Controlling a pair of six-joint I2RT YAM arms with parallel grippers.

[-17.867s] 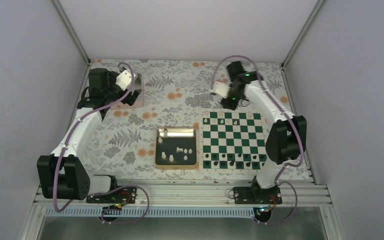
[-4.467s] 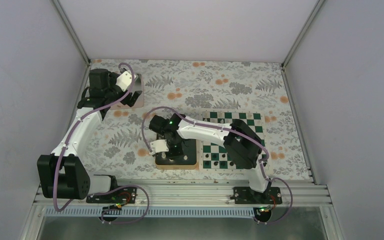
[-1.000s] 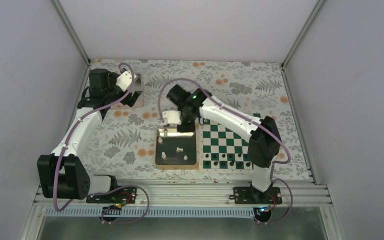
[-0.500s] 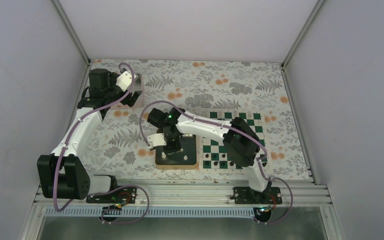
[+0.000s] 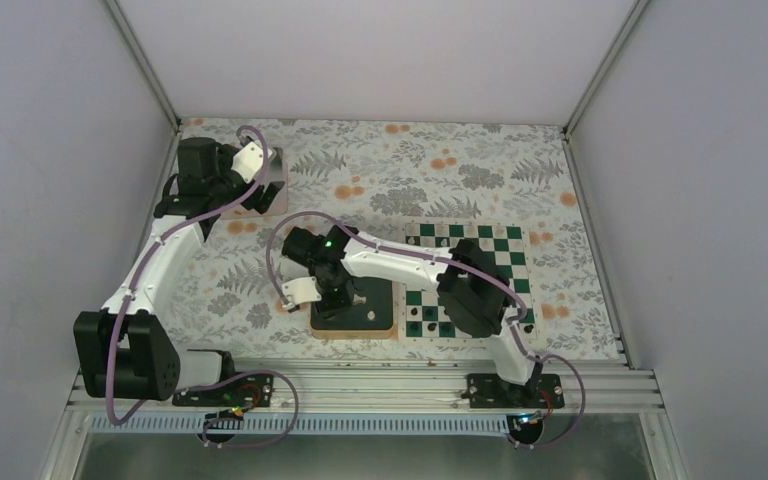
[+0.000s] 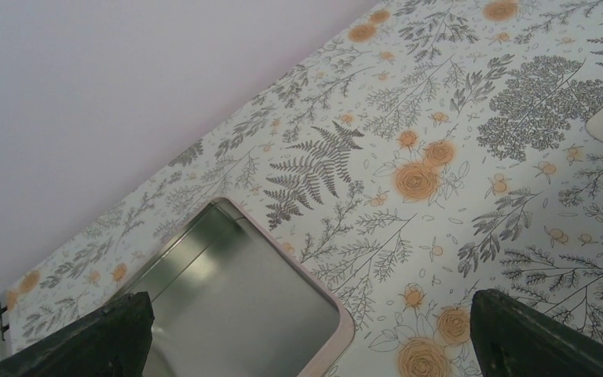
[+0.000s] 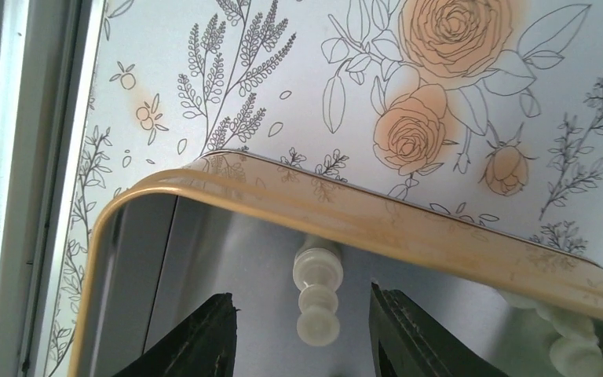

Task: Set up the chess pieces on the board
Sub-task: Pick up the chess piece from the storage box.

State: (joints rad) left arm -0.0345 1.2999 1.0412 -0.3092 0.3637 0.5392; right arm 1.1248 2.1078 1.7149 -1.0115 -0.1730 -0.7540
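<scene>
Comparing the top views over the last second, the right arm has swung from the far edge of the gold-rimmed tray (image 7: 298, 196) across its middle and now reaches over its near-left corner. The right hand (image 7: 300, 297) hangs low inside that corner. In the right wrist view its two dark fingers (image 7: 204, 338) stand apart at a moderate width, one on each side of a small white chess piece (image 7: 318, 302), and touch neither the piece nor each other. The piece stands just inside the tray rim, close to the wall. A second white piece (image 7: 569, 345) lies at the lower right edge of the same view, partly cut off. The hand holds nothing. This shift indicates that the approach is finished and the hand is aligned for a pick; closing on the piece is the step judged to be in hand. The chessboard (image 5: 480, 243) lies just to the right of the tray on the floral surface (image 5: 360, 170), partly hidden by the right arm. The left arm has not moved in any top view. The left hand (image 6: 314, 330) hovers at the far left over a metal tin (image 6: 228, 290), fingers spread wide and empty. Because the rim stands close behind the piece, one finger may strike the wall on closing.
</scene>
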